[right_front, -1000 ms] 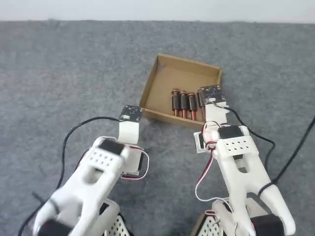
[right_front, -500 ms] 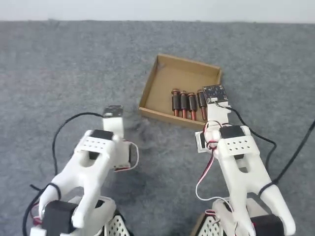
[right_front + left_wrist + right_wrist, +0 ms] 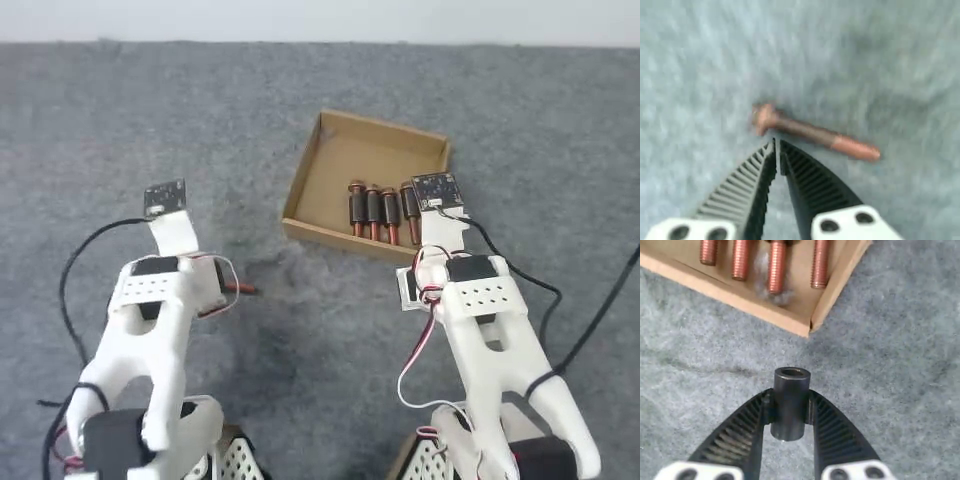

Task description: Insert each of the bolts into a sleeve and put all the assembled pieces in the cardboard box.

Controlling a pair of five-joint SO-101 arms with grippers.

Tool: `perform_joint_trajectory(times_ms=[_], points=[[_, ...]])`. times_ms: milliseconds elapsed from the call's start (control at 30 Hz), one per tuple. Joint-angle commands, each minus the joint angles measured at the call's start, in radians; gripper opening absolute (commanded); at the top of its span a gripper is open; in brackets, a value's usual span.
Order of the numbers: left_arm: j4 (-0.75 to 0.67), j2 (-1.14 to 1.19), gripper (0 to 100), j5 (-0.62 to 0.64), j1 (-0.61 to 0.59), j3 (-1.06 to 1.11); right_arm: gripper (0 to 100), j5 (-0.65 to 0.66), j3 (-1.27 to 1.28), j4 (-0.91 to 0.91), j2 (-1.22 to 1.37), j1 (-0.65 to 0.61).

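Observation:
A copper bolt lies loose on the grey carpet, also seen in the high view as the bolt beside the left arm. My left gripper is shut and holds nothing, its tips just short of the bolt's head end. My right gripper is shut on an upright black sleeve, hovering over the carpet just outside the near corner of the cardboard box. In the box lie several bolts with sleeves, side by side.
Grey carpet covers the whole table, with open room to the left and behind the box. The right arm's wrist overhangs the box's near right corner. Black cables trail from both arms at the front.
The left arm has swung left, away from the box's near left corner, uncovering the loose bolt on the carpet. The right arm and its sleeve have not moved.

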Motion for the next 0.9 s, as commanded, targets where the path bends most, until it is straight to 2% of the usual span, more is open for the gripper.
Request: perform_joint_trajectory(times_ms=[0,200,333,533,667,867], points=[[-0.146,0.049,2,-0.008,-0.008,-0.065,0.6,0.008,-0.011,-0.008,-0.056,0.015],[-0.06,0.236,2,0.011,-0.003,-0.254,0.6,0.009,-0.011,-0.007,-0.056,0.015],[0.012,0.288,2,0.158,0.005,-0.36,0.6,0.012,-0.011,-0.01,-0.056,0.013],[0.215,0.213,2,0.411,0.117,-0.44,0.6,0.014,-0.011,-0.013,-0.056,0.015],[0.215,0.199,2,0.526,0.146,-0.44,0.6,0.014,-0.011,-0.013,-0.056,0.015],[0.143,0.199,2,0.557,0.089,-0.403,0.6,0.014,-0.011,-0.013,-0.056,0.015]])
